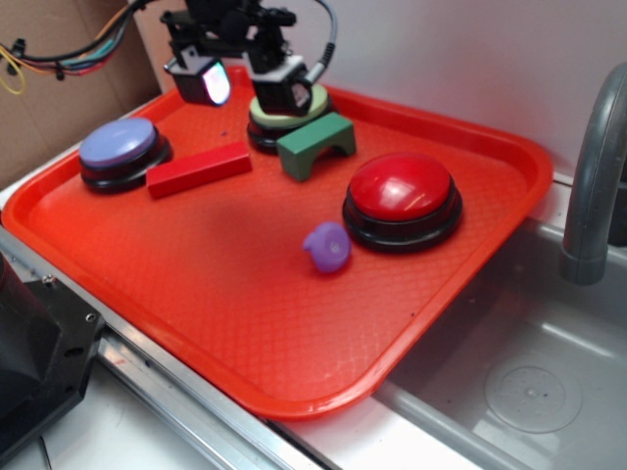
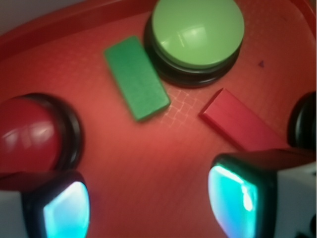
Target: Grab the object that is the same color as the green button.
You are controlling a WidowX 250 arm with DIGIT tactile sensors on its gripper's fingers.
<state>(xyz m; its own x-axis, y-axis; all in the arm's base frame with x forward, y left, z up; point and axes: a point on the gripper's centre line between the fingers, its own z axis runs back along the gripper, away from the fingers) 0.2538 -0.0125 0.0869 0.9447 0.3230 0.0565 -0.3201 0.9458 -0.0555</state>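
The dark green arch block [image 1: 315,145] lies on the red tray [image 1: 196,294], right in front of the green button [image 1: 277,117], which has a pale green dome on a black base. In the wrist view the green block [image 2: 137,78] lies left of the green button [image 2: 197,32], touching or nearly touching its base. My gripper [image 1: 245,83] hovers open and empty above the tray's back, over the green button. Its two pads [image 2: 67,210] glow cyan at the bottom of the wrist view, with bare tray between them. The gripper [image 2: 148,203] is short of the block.
A long red block [image 1: 199,169] lies left of the green block, but right of it in the wrist view [image 2: 237,121]. A lavender-blue button [image 1: 120,149] stands at the back left, a red button [image 1: 402,196] at the right, a small purple toy [image 1: 327,246] in front. A sink and faucet [image 1: 593,176] are at the right.
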